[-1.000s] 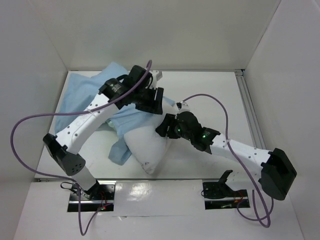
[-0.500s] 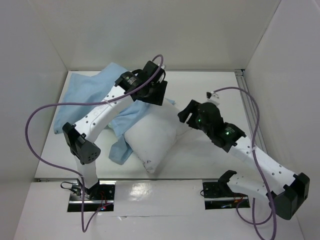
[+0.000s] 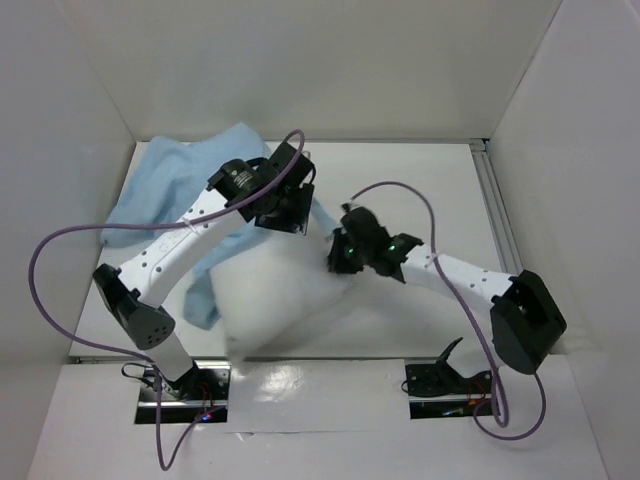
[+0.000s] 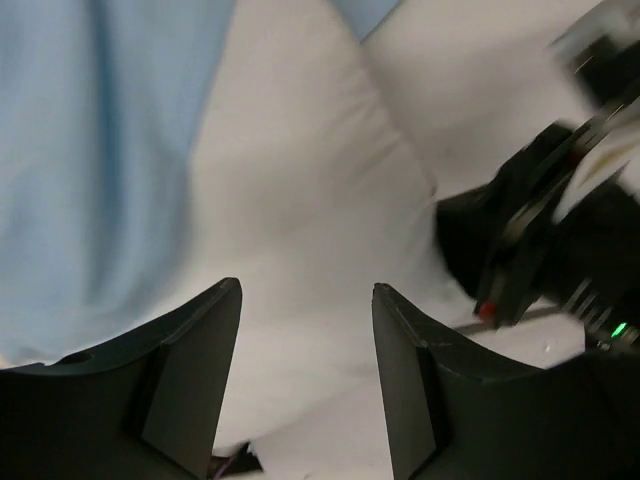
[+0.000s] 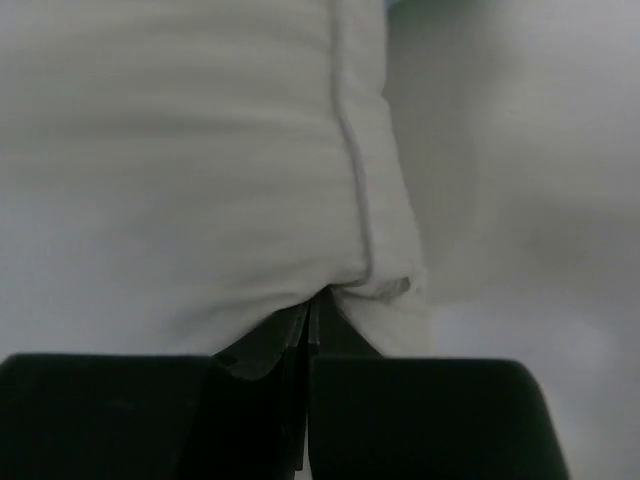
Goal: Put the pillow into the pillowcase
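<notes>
The white pillow (image 3: 285, 300) lies in the middle of the table (image 3: 420, 180), a little toward the near edge, and its near-left part looks blurred in the top view. The light blue pillowcase (image 3: 165, 195) is bunched at the far-left corner of the table. One fold of it comes down along the left side of the pillow and touches it (the pillow is outside the case as far as I can see).

The left gripper (image 4: 305, 375) hangs above the far part of the pillow, close to where white cloth meets blue. Its jaws are wide apart and there is nothing between them. The right gripper (image 5: 308, 318) is at the right side of the pillow, with its jaws pressed together on the seamed edge of the pillow near a corner.

The two wrists are near each other, and in the left wrist view the black body of the right arm (image 4: 540, 240) fills the right side, with a small green light (image 4: 620, 328) on it. Purple cables (image 3: 60, 240) loop over the left and right parts of the table. A metal rail (image 3: 497, 215) runs along the right edge.
</notes>
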### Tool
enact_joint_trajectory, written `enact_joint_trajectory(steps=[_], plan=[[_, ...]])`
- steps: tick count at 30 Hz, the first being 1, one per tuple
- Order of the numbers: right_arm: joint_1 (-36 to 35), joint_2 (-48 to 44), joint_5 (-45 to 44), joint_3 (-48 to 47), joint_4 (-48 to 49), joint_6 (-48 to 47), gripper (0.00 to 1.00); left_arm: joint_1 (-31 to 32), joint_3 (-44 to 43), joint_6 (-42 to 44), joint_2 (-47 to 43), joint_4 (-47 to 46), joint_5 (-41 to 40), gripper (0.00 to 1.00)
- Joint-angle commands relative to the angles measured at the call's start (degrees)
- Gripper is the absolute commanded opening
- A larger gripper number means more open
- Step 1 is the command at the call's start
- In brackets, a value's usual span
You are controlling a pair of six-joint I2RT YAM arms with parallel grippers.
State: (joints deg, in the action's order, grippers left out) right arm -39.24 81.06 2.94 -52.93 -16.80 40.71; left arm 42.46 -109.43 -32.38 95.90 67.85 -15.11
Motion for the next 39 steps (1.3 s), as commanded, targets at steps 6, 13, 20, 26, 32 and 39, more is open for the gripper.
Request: enact_joint_trajectory(steps=[6,13,20,26,32,39], plan=[[-6.94,-6.61,-8.49,-3.42,-2.90,-4.41,0.29,4.12,9.92,-11.39,-5.98,10.46,-3.78,0.73],[1.70,-1.79,-1.72,-2.53,5.01,-6.17,0.81,4.12,23.37,-20.35,-10.99,10.46,-8.52,0.84],[1.80,15.32,2.77,-10.26,11.00,-9.58,0.94,6.59,30.23,-23.34,-8.11,10.46,-18.36,1.00],[1.19,27.03,-0.73,-20.17,11.70,-16.00,0.98,3.96,32.35,-21.76,0.69,6.59,-24.17,0.78],[0.14,33.72,3.91,-20.90,20.39,-19.79,0.95,0.70,27.61,-17.12,-1.14,4.05,-22.77,0.00],[-0.39,37.17,13.75,-20.03,31.02,-15.75,0.27,-3.68,22.07,-11.75,-6.68,-1.40,-14.26,0.00]])
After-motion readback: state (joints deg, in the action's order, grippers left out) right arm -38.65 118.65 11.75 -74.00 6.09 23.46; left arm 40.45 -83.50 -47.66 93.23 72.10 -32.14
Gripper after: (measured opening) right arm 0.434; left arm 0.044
